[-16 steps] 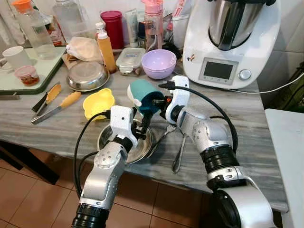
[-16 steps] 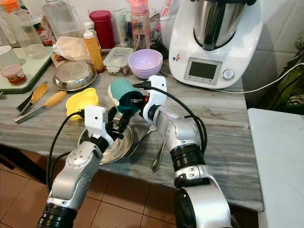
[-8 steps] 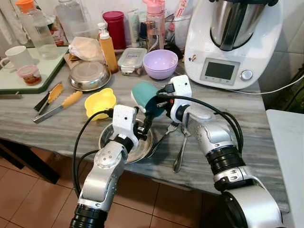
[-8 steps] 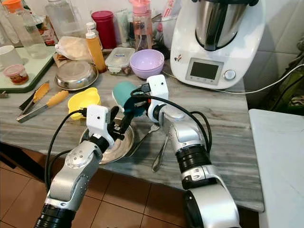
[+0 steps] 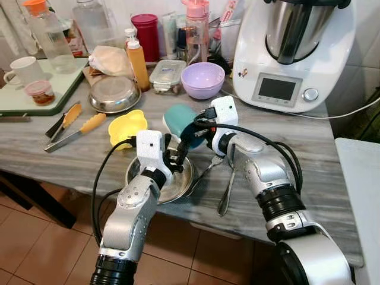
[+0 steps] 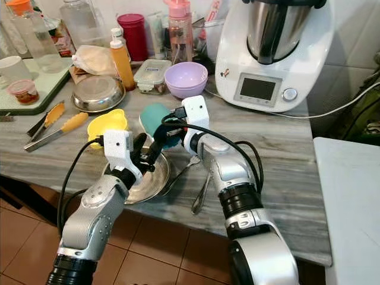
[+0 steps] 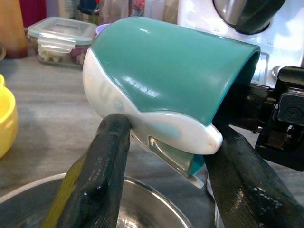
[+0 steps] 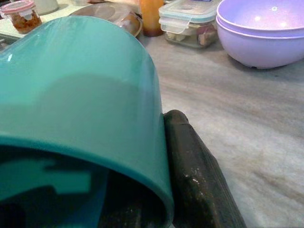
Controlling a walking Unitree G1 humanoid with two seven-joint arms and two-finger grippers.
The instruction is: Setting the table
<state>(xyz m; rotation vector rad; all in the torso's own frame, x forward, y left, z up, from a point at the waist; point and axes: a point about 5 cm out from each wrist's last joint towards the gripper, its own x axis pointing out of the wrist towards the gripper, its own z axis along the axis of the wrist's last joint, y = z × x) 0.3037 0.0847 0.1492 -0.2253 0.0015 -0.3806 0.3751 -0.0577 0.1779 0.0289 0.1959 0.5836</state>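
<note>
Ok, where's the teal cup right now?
The teal cup lies tipped on its side in the right hand, mid-counter just beyond the steel bowl, right of the yellow bowl.

Home kitchen, shown by grey marble-patterned counter (image 5: 71, 155), white cooking machine with steel jug (image 5: 294, 53), lilac plastic bowl (image 5: 202, 79), terracotta floor tiles (image 5: 41, 249)

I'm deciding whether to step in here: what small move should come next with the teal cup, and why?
Probably turn the teal cup upright and lower it to the bare counter beside the steel bowl. The right gripper pinches its rim, one finger inside, and holds it tipped on its side above the bowl's far edge. The left gripper is just below, with the cup's white side between its fingers.
</note>
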